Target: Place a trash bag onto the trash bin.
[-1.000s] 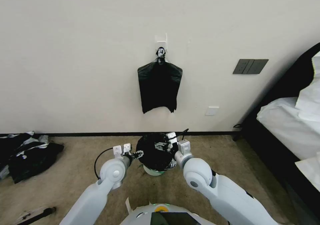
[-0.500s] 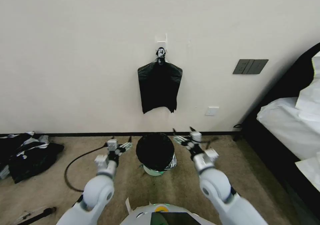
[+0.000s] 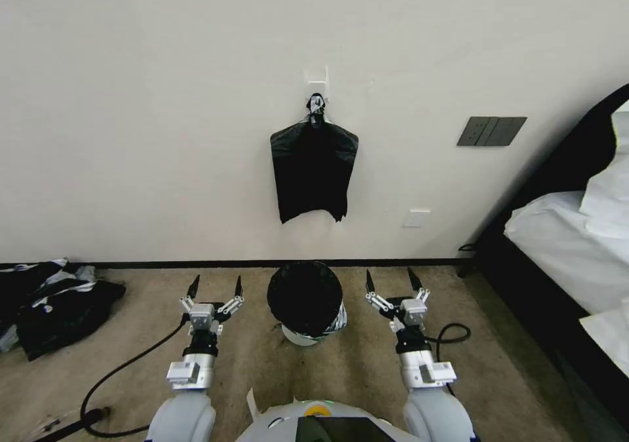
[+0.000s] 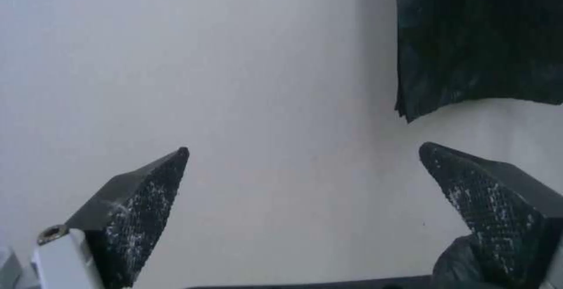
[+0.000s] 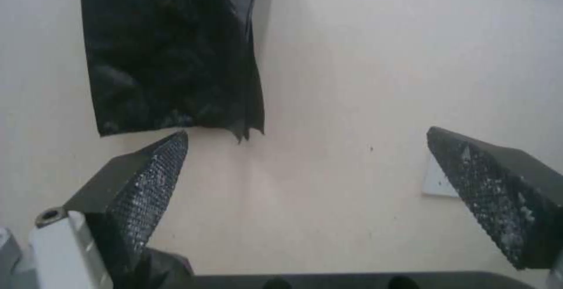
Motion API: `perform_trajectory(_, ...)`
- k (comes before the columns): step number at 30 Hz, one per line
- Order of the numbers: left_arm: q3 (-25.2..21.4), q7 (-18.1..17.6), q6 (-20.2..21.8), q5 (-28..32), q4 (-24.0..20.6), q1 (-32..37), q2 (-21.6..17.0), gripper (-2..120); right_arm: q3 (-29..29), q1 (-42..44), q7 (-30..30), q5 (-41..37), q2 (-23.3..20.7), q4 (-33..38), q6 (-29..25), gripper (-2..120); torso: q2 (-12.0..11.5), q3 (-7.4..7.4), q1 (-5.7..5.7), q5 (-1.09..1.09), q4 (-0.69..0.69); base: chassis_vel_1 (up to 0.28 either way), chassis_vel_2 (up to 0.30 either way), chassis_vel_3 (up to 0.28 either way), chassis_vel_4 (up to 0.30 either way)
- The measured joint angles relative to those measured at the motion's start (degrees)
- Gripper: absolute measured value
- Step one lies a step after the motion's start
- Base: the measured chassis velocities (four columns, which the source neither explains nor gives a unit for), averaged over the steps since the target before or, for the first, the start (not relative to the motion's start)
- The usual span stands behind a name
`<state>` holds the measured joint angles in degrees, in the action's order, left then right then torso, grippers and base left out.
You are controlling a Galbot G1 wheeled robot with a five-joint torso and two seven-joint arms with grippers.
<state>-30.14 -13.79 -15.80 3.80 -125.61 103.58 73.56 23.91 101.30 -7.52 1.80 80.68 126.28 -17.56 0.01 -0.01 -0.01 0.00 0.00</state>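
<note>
On the carpet by the wall you have the trash bin (image 3: 303, 332) with the trash bag (image 3: 305, 296) already lining it, the black film covering the mouth and folded down over the rim. Your left tool (image 3: 214, 287) hangs just left of the bin, fingers spread wide, gripping nothing. Your right tool (image 3: 393, 281) hangs just right of it, equally wide open and empty. A bundle of black bags (image 3: 313, 170) hangs on the wall above.

Head view: high, angled down at floor and wall (image 3: 131, 101), both arms below. Wrist views: low, close, facing the wall between spread jaws. Shared: hanging bundle of black bags (image 3: 314, 170) (image 4: 478, 38) (image 5: 170, 56).
</note>
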Motion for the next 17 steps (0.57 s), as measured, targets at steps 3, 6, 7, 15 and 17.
perform_trajectory(3, 0.2, -0.2, -0.6, -1.4, 0.0, 0.5, 0.3, 100, -0.5, 0.9, -0.3, 1.7, 1.1, -0.6, -0.9, 100, 0.0, 0.00, 0.00, 0.00, -0.01, 0.000, 0.000, 0.000, 0.000)
perform_trajectory(6, 0.4, -0.3, -0.6, -1.8, 0.0, 0.6, 0.3, 100, -0.5, 0.9, -0.4, 2.8, 1.4, -0.9, -1.1, 100, 0.0, 0.00, 0.00, 0.00, 0.00, 0.000, 0.000, 0.000, 0.000)
perform_trajectory(7, 0.5, -0.4, -0.6, -1.8, 0.0, 0.6, 0.3, 100, -0.5, 0.8, -0.4, 2.8, 1.4, -0.9, -1.1, 100, 0.0, 0.00, 0.00, 0.00, 0.00, 0.000, 0.000, 0.000, 0.000)
perform_trajectory(15, 0.6, -0.5, -0.4, -1.7, 0.0, 0.4, 0.3, 100, -0.6, 0.6, -0.6, 2.8, 1.3, -1.0, -1.0, 100, 0.0, 0.01, 0.00, 0.00, 0.00, 0.000, 0.000, 0.000, 0.000)
perform_trajectory(17, 0.6, -0.5, -0.3, -1.7, 0.0, 0.4, 0.3, 100, -0.6, 0.6, -0.6, 2.8, 1.3, -1.0, -1.0, 100, 0.0, 0.00, 0.00, 0.00, 0.00, 0.000, 0.000, 0.000, 0.000)
